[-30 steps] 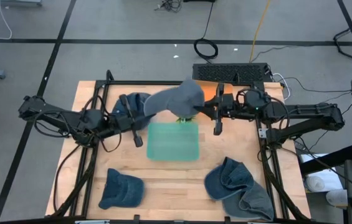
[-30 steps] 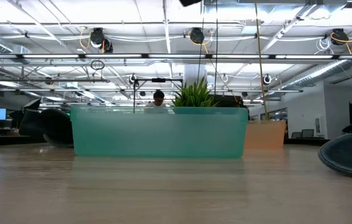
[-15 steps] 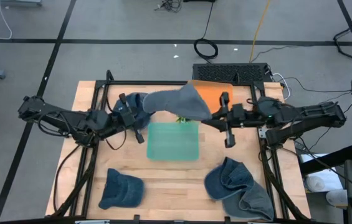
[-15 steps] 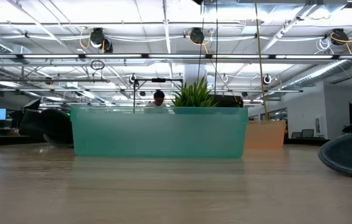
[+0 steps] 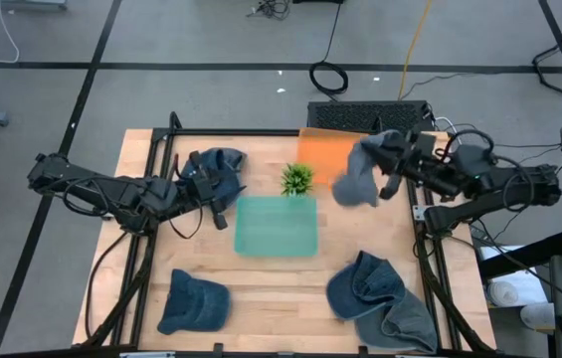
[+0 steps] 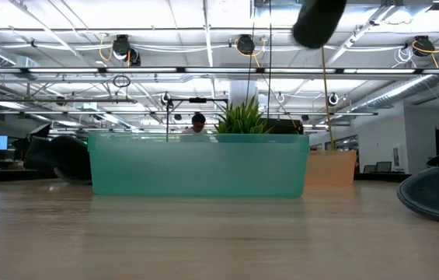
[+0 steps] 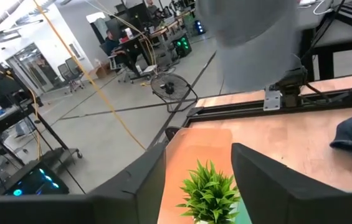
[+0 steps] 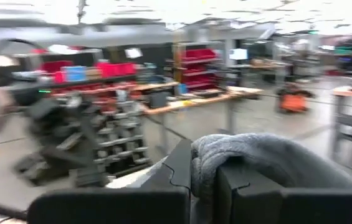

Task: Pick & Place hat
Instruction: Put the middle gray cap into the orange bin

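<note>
A grey hat (image 5: 357,179) hangs above the table's far right, over the near right corner of an orange bin (image 5: 322,149). My right gripper (image 5: 388,171) is shut on it. The hat also shows in the left wrist view (image 7: 250,43) and at the low view's top (image 6: 318,22). My left gripper (image 5: 223,205) stands open by the teal tray's (image 5: 276,227) far left corner, next to a blue hat (image 5: 217,165) that lies on the table. Its fingers (image 7: 139,182) frame a small plant (image 7: 210,194) and touch nothing. My right gripper pinches a bunched part of the grey hat (image 8: 250,152) between its two fingers (image 8: 180,167). The fingers come about level from the table's right side. The hat is lifted clear and droops slack below and beyond the fingers.
A small green plant (image 5: 297,179) stands between the tray and the orange bin. Another blue hat (image 5: 193,301) lies near the front left. A heap of blue and grey hats (image 5: 378,300) lies at the front right. A keyboard (image 5: 370,115) sits to the right of the table.
The grey hat was stretched between both grippers above the plant. Its left end has come free of my left gripper. My right gripper has drawn back toward the table's right edge with the hat, which now hangs bunched from it.
</note>
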Controlling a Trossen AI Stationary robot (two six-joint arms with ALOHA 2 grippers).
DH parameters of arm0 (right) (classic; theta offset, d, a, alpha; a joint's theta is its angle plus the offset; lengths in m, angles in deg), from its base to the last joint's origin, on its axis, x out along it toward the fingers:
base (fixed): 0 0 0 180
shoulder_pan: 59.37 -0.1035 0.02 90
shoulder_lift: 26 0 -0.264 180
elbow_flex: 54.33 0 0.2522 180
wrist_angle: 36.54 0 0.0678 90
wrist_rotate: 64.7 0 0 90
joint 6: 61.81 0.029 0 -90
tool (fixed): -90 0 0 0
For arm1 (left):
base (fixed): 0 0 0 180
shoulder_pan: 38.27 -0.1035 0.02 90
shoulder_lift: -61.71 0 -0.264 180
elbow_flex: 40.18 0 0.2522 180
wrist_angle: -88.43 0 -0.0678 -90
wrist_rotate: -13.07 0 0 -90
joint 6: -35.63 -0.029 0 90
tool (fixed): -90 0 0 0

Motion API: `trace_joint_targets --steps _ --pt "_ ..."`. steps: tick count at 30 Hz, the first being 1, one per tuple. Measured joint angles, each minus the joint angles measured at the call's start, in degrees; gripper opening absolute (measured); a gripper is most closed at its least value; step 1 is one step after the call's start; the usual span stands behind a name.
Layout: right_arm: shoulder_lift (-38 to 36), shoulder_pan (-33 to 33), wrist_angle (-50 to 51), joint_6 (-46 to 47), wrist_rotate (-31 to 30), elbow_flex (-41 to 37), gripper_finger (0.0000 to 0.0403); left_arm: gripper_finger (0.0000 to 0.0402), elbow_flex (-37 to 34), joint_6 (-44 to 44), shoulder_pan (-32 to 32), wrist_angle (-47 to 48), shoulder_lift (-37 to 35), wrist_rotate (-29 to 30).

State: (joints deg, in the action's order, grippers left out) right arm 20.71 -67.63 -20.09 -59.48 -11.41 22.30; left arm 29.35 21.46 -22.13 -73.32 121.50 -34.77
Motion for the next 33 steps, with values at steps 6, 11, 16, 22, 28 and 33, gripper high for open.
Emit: trace_joint_targets --steps 6,11,16,22,28,33 --pt "-0.67 0.04 1.03 -2.76 -6.42 0.02 0.0010 0.0208 0.00 0.14 0.00 -0.05 0.00 -0.09" --pt "-0.54 1.24 2.09 -3.56 -6.94 0.02 0.0010 0.0203 0.00 0.14 0.00 -0.11 0.00 -0.14" --pt "-0.38 2.85 3.43 -3.48 -6.97 0.02 0.0010 0.0194 0.00 0.14 0.00 -0.09 0.00 -0.16" --pt "1.17 4.93 4.40 -9.01 -11.85 0.02 0.0010 0.0193 0.00 1.25 0.00 -0.07 0.00 -0.22" --pt "4.32 5.33 4.42 -21.24 -22.47 0.04 0.0010 0.0209 0.00 0.99 0.00 -0.22 0.02 -0.22" --pt "6.39 5.95 4.43 -27.01 -27.37 0.04 0.0010 0.0219 0.00 0.56 0.00 -0.37 0.02 -0.22"
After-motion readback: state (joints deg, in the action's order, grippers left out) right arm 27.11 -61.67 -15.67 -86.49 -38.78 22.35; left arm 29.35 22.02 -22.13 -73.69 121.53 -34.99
